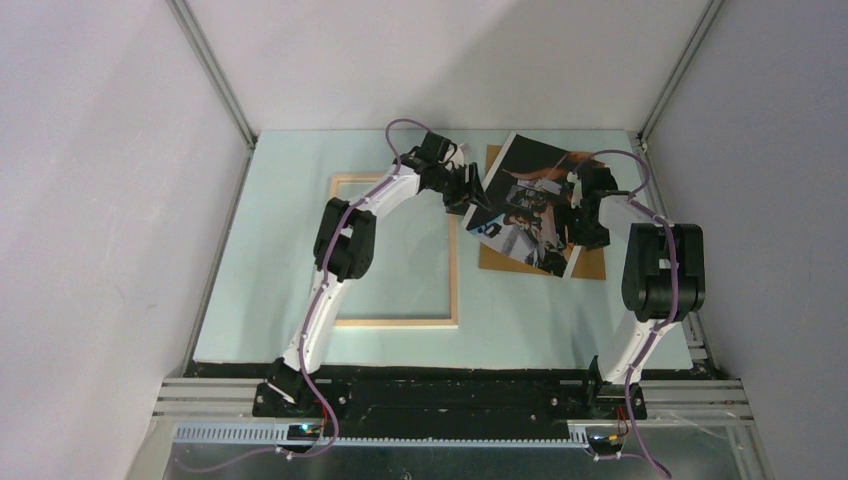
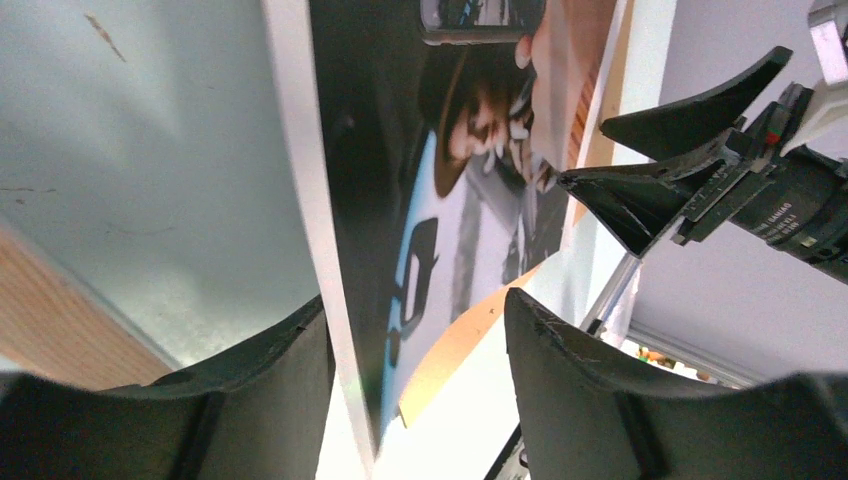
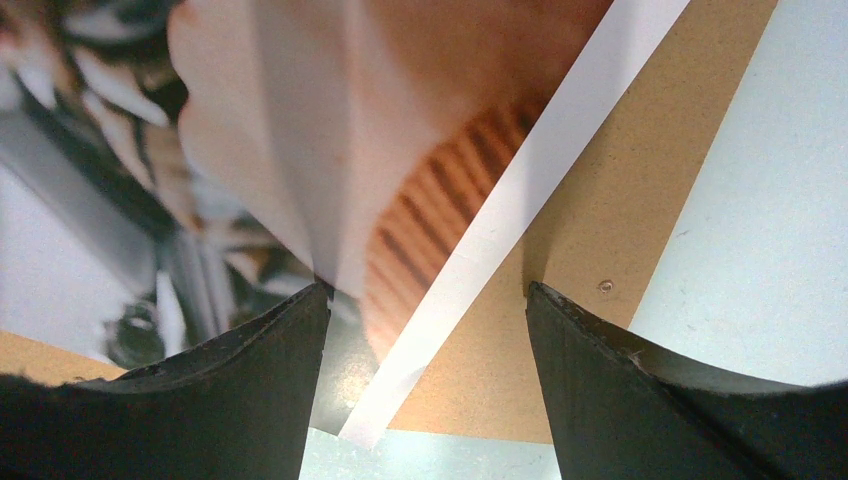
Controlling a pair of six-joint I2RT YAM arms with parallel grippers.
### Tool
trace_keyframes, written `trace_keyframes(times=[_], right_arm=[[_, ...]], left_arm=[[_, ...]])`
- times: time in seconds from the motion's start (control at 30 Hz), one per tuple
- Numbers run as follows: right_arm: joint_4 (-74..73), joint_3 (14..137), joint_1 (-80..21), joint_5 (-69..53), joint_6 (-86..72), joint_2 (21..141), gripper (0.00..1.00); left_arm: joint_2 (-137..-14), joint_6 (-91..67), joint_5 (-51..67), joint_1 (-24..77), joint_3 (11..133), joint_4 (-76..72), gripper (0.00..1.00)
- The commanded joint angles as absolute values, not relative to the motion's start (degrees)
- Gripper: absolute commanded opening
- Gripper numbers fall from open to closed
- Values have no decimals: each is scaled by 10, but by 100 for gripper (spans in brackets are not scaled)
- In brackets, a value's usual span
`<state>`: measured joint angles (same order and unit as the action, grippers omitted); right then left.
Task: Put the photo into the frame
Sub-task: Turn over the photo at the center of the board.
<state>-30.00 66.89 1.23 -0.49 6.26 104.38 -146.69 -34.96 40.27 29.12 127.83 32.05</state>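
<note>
The photo (image 1: 530,205) lies tilted at the back right, partly over a brown backing board (image 1: 592,262). The pale wood frame (image 1: 452,270) lies flat to its left. My left gripper (image 1: 480,198) is at the photo's left edge. In the left wrist view it (image 2: 415,330) is open, with the photo's (image 2: 470,150) white border running between the jaws. My right gripper (image 1: 573,215) is at the photo's right side. In the right wrist view it (image 3: 425,330) is open over the photo's (image 3: 300,130) white-bordered corner and the board (image 3: 620,200).
The work area is a pale blue mat (image 1: 270,250) with grey walls on three sides. The frame's wood (image 2: 50,320) shows at the lower left of the left wrist view. My right gripper's open fingers (image 2: 640,200) show across the photo there.
</note>
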Motion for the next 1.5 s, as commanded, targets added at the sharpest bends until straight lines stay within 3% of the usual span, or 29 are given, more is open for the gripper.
trace_keyframes(times=[0.0, 0.6, 0.73, 0.9, 1.47], right_arm=[[-327, 648, 14, -32, 61, 1046, 76], [-326, 648, 17, -49, 60, 1045, 77], [-326, 648, 20, -55, 58, 1048, 77], [-328, 648, 22, -60, 57, 1043, 77], [-304, 656, 34, -161, 32, 901, 95]], left_arm=[[-1435, -371, 434, 294, 1275, 296, 61], [-1461, -367, 398, 319, 1270, 293, 34], [-1463, -367, 400, 319, 1269, 293, 23], [-1459, -365, 397, 320, 1267, 293, 1], [-1324, -290, 319, 307, 1185, 316, 0]])
